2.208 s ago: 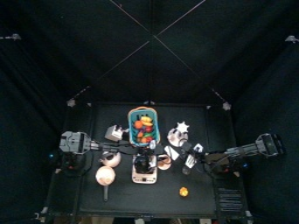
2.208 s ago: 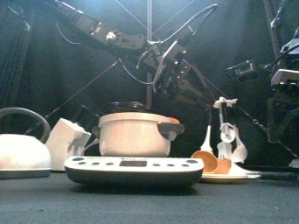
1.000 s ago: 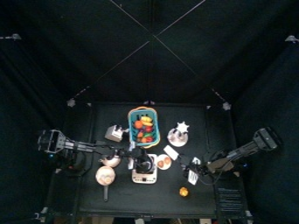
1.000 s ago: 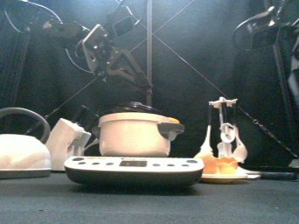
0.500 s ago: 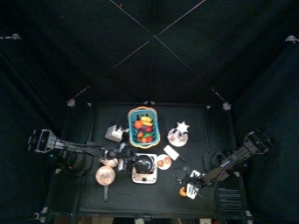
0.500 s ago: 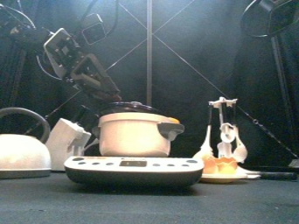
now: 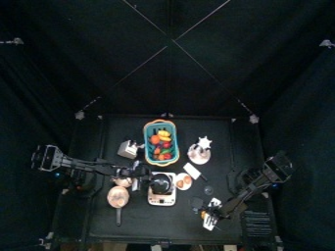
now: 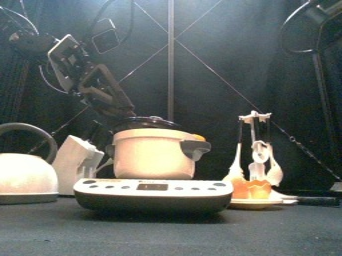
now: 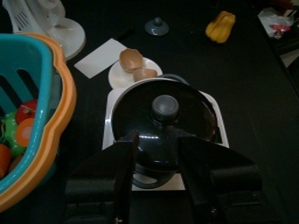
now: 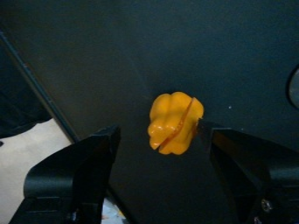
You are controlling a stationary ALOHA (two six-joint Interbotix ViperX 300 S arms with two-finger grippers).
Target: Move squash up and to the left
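Sitting near the desk's (image 7: 98, 230) 5 o'clock corner in the top view, the squash (image 10: 174, 122) lies alone on bare black surface. The right end effector (image 10: 163, 144) hangs over it with both jaws spread wide, one on each side, touching nothing. The top view hides the squash under that arm.

Toward 10 o'clock from it stand one white cooker (image 7: 161, 190) with a dark lid, two brown shell halves (image 9: 132, 63) on a small white dish and one white cleaver (image 9: 107, 55). One teal basket (image 7: 160, 140) of orange and green fruits sits at 12 o'clock, one pale peach round thing (image 7: 118, 197) at 8 o'clock.

The left end effector (image 9: 162, 162) hovers at the left edge of the cooker's lid; its jaws look released, holding nothing.

In the front view the cooker (image 8: 151, 170) and one kettle (image 8: 26, 170), cut off at 9 o'clock, fill the foreground.
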